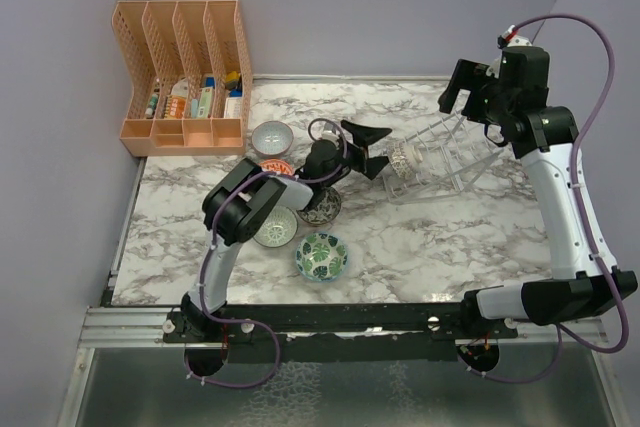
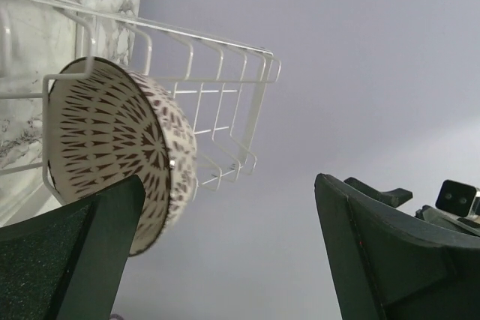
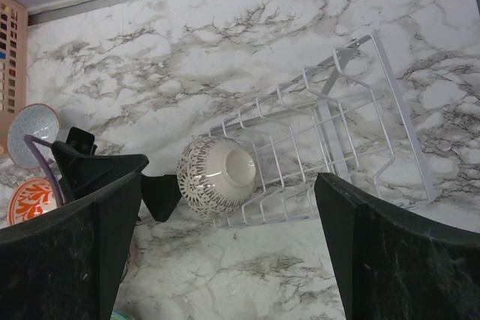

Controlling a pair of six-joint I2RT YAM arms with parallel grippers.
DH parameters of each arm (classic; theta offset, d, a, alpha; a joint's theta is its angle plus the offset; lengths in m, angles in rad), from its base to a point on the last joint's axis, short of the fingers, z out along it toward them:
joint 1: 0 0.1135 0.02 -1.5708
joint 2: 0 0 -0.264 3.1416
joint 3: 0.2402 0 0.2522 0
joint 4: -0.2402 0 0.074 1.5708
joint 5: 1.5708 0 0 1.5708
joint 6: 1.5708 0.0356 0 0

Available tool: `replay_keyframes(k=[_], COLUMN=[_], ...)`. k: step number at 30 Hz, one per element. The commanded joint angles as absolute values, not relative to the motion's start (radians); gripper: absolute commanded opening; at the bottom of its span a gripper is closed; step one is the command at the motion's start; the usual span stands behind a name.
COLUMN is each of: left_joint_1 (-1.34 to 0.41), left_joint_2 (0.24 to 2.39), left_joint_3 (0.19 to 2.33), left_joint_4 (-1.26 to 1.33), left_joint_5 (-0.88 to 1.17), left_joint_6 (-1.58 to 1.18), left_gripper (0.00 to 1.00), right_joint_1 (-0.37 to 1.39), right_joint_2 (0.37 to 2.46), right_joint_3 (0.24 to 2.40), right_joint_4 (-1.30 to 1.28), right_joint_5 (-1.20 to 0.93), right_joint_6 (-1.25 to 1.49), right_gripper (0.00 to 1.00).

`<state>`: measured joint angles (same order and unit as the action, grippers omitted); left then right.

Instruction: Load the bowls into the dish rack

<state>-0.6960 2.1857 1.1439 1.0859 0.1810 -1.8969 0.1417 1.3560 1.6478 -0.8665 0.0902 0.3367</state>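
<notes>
The dish rack (image 1: 447, 158) is a white wire rack on the marble at the right of centre. The white lattice bowl (image 1: 405, 160) stands on edge in its left end, also in the left wrist view (image 2: 112, 148) and the right wrist view (image 3: 217, 174). My left gripper (image 1: 368, 149) is open just left of that bowl, not touching it. My right gripper (image 1: 472, 97) is open and empty, held high over the rack's far end. On the table at the left sit the grey bowl (image 1: 272, 137), orange-red bowl (image 1: 277, 168), dark speckled bowl (image 1: 322, 207), pale green-grey bowl (image 1: 275, 228) and leaf-print bowl (image 1: 321, 256).
An orange plastic file organiser (image 1: 185, 77) with small items stands at the back left against the wall. Grey walls close in the left, back and right sides. The left arm lies over the cluster of bowls. The rack (image 3: 330, 140) sits slanted on the marble.
</notes>
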Motion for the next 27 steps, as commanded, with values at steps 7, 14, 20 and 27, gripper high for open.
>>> replay_keyframes(k=[7,14,20,27], left_joint_1=[-0.617,-0.583,-0.6,-0.668], left_joint_2=[1.911,1.742,1.666,1.621], left_joint_3=[1.121,1.144,1.173,1.176], left_joint_4=[0.552,0.188,-0.042,-0.357], left_joint_5=[0.279,0.21,0.191,0.088], left_joint_6=[-1.591,-1.295,-1.046,-0.781], left_gripper=[0.99,0.99,0.91,0.82], right_joint_1=[0.135,0.135,0.135,0.135], right_joint_2=[1.283,1.249,1.232,1.21], right_joint_3=[1.623,1.605,1.588,1.573], right_joint_4=[-0.831,-0.831,-0.831,-0.843], right_joint_5=[0.062,0.056,0.034,0.025], right_joint_6=[0.328,0.331,0.334,0.337], right_gripper=[1.0,1.0,1.0,1.0])
